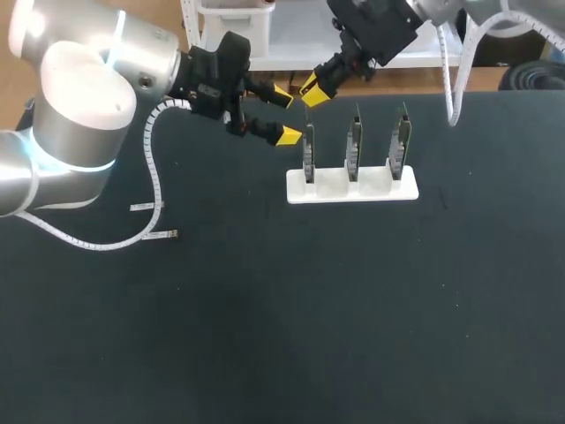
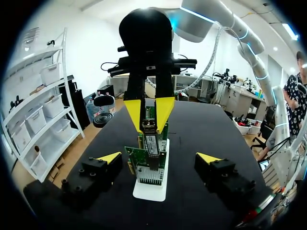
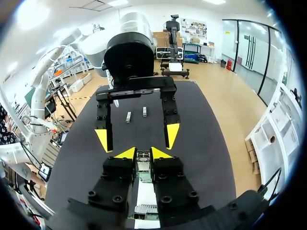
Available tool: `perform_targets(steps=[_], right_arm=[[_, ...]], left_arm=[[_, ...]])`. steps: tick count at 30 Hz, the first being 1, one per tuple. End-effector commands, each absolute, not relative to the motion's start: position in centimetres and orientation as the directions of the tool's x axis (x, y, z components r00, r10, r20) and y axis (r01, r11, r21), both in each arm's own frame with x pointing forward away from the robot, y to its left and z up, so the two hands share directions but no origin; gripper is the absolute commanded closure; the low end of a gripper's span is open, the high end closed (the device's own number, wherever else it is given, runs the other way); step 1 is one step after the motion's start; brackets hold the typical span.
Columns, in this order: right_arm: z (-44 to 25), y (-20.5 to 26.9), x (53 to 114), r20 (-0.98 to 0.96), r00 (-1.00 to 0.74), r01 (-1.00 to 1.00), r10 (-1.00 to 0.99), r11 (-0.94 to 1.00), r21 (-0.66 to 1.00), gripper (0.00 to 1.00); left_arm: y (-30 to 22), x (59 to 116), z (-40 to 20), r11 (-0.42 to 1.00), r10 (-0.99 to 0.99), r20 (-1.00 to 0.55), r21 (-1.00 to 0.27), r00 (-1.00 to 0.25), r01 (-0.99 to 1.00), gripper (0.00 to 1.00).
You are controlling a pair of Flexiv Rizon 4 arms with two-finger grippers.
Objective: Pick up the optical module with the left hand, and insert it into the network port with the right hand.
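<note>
A white stand [image 1: 351, 187] carries three upright network cards. My right gripper [image 1: 314, 87] comes in from the back and is opening around the optical module [image 2: 149, 126], a small silver piece. The module sits in the port on top of the leftmost card [image 1: 308, 150]. The right wrist view shows the module [image 3: 143, 156] between the yellow tips of my right gripper [image 3: 144, 153]. My left gripper [image 1: 284, 116] hangs open just left of that card, holding nothing. In its own view my left gripper [image 2: 158, 157] straddles the card [image 2: 148, 160] without touching it.
Two spare optical modules [image 1: 146, 207] [image 1: 161, 235] lie on the dark tabletop at the left, in front of my left gripper; they also show as modules [image 3: 128, 117] [image 3: 144, 111] in the right wrist view. The other two cards [image 1: 354, 146] [image 1: 401, 141] stand to the right.
</note>
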State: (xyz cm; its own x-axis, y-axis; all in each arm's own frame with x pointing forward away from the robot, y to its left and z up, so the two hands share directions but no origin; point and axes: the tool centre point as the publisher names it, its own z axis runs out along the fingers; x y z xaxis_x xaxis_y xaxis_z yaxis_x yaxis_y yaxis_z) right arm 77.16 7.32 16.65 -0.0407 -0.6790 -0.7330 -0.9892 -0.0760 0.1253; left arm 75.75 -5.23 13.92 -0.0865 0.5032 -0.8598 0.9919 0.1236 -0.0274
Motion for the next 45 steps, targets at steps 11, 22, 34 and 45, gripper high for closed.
perform_targets(steps=[11,22,34,45], right_arm=[[16.9,6.9,77.0,-0.748,-0.051,-0.991,-0.661,-0.059,0.119,0.00],[17.4,5.5,77.0,-0.792,-0.101,-0.989,-0.602,-0.024,0.145,0.00],[17.4,4.9,77.1,-0.810,-0.110,-0.986,-0.576,-0.038,0.161,0.55],[17.4,4.8,77.3,-0.809,-0.098,-0.988,-0.580,-0.041,0.149,1.00]], left_arm=[[-5.3,75.9,13.9,0.122,0.507,-0.857,-0.030,-0.088,0.992,0.00],[-5.3,75.9,13.9,0.122,0.507,-0.857,-0.030,-0.088,0.992,0.00],[-5.3,75.9,13.9,0.122,0.507,-0.857,-0.030,-0.088,0.992,0.00],[-5.3,75.9,13.9,0.122,0.507,-0.857,-0.030,-0.088,0.992,0.00]])
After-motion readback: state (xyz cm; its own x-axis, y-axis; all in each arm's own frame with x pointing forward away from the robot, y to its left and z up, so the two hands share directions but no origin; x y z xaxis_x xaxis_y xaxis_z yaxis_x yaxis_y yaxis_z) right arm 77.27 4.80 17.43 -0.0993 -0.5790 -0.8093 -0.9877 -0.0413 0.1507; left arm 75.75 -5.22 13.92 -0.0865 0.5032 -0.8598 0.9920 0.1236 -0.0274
